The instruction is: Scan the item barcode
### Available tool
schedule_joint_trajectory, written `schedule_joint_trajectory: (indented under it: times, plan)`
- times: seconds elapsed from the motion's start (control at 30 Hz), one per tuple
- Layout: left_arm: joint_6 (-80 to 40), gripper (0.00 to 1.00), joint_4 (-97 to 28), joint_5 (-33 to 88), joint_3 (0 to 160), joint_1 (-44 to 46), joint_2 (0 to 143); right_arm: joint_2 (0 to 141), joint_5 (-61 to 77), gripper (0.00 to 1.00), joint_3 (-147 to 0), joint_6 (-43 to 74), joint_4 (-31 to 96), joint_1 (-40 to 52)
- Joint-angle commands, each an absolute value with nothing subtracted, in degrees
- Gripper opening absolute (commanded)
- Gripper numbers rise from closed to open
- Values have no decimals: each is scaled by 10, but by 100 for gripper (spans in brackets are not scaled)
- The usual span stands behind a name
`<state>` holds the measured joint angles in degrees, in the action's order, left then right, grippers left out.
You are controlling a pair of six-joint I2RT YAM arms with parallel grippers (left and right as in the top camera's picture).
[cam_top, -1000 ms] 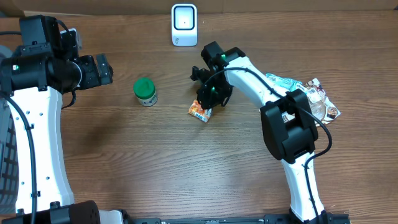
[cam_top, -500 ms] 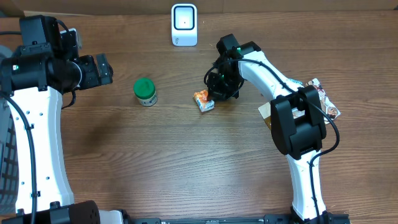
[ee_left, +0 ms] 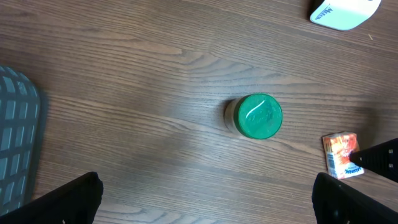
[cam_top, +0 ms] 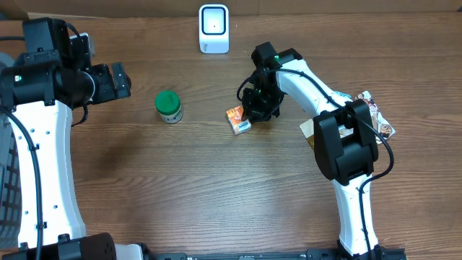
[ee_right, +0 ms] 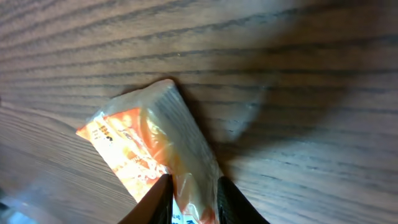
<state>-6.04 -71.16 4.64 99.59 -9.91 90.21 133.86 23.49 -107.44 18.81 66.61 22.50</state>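
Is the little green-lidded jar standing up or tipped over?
Upright. From above, the jar shows its round green lid face-on, with its body directly beneath on the table.

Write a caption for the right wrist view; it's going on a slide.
Right pincer fingers flanking one end of an orange snack packet lying on the wooden table.

An orange-and-white plastic snack packet (cam_top: 237,120) lies flat on the wooden worktop (cam_top: 180,180), just right of centre. A white box-shaped barcode scanner (cam_top: 214,29) stands upright at the far edge, well apart.
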Motion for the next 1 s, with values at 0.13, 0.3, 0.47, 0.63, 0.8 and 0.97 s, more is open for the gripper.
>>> schedule_joint_trajectory:
  times: [0.13,0.3,0.47,0.63,0.8,0.97]
  plan:
    - [-69,99,-712,43,1006,-103,899,1326,225,25,-1072,86,665,252]
    - [-69,100,-712,43,1006,-103,899,1326,225,32,-1075,69,684,247]
    - [-69,100,-712,43,1006,-103,899,1325,226,32,-1104,70,735,231]
    - [-69,100,-712,43,1006,-103,899,1324,226,37,-1117,70,789,235]
    - [-69,100,-712,43,1006,-103,899,1324,223,39,-1115,70,792,243]
    - [-69,100,-712,43,1006,-103,899,1325,219,38,-1083,70,764,244]
